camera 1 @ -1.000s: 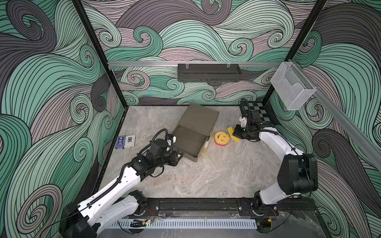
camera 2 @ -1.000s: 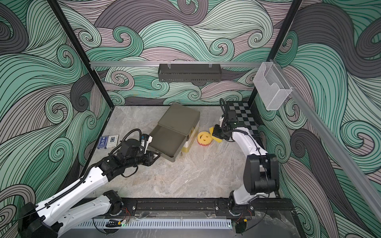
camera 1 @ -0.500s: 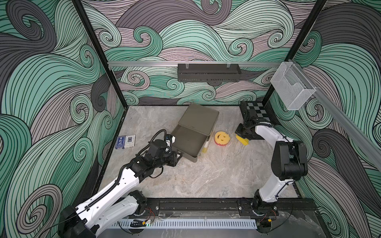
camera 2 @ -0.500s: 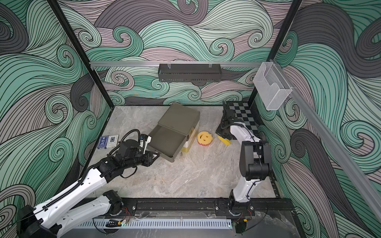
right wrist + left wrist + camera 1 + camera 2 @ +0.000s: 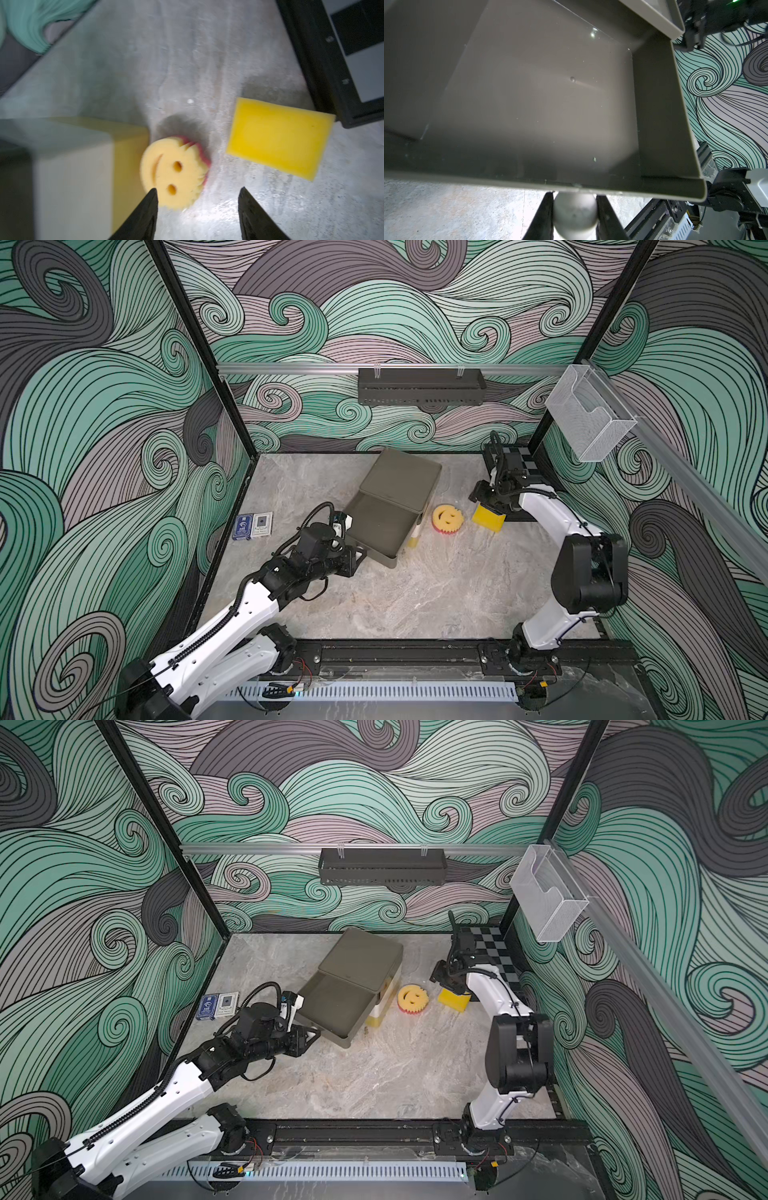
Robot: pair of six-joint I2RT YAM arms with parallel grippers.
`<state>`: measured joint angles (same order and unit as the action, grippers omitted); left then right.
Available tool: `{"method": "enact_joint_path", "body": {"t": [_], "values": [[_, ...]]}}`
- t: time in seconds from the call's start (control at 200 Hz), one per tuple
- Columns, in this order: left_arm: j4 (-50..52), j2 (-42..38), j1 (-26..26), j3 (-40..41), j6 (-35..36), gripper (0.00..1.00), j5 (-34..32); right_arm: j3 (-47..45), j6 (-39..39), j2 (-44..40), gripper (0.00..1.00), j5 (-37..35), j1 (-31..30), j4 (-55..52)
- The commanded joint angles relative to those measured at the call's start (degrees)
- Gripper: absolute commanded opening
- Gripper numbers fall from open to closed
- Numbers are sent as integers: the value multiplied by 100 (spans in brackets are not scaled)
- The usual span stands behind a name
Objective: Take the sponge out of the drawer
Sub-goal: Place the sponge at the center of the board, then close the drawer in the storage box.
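The yellow rectangular sponge [image 5: 278,138] lies on the marble tabletop [image 5: 415,597] beside the smiley sponge [image 5: 174,172], with the right gripper [image 5: 197,192] spread wide close by, while the left gripper [image 5: 574,195] pinches the knob [image 5: 575,214] of the empty drawer [image 5: 529,93], so I reckon a jerk there could drag the whole drawer unit [image 5: 401,479].

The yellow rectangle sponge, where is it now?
In both top views the yellow rectangular sponge lies on the grey marble table, right side, between the round smiley-face sponge and the checkerboard, near the right gripper.

Two sponges [image 5: 447,519], one drawer unit [image 5: 399,489], two card decks [image 5: 243,526], one checkerboard [image 5: 494,950].
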<state>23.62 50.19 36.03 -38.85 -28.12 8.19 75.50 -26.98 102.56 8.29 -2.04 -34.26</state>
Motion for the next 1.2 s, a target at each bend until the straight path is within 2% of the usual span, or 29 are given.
{"method": "enact_joint_path", "body": {"t": [0.0, 0.17, 0.305, 0.6, 0.896, 1.191], "values": [[64, 58, 2, -162, -31, 11, -72, 202, 448, -329, 61, 1775, -33, 966], [29, 99, 9, -210, -40, 11, -51, 1016, 375, 276, 59, 3212, -71, 1420], [60, 135, 3, -290, -27, 11, -58, 1540, 69, 981, 58, 3663, -190, 2107], [121, 151, 9, -371, 21, 11, -137, 2642, 147, 1965, 57, 4048, -569, 2119], [-86, 375, 8, -553, 116, 11, -177, 2089, 348, 1910, 56, 4093, -817, 2260], [-116, 432, 9, -582, 101, 11, -137, 2064, 268, 1814, 57, 4311, -777, 2480]]}}
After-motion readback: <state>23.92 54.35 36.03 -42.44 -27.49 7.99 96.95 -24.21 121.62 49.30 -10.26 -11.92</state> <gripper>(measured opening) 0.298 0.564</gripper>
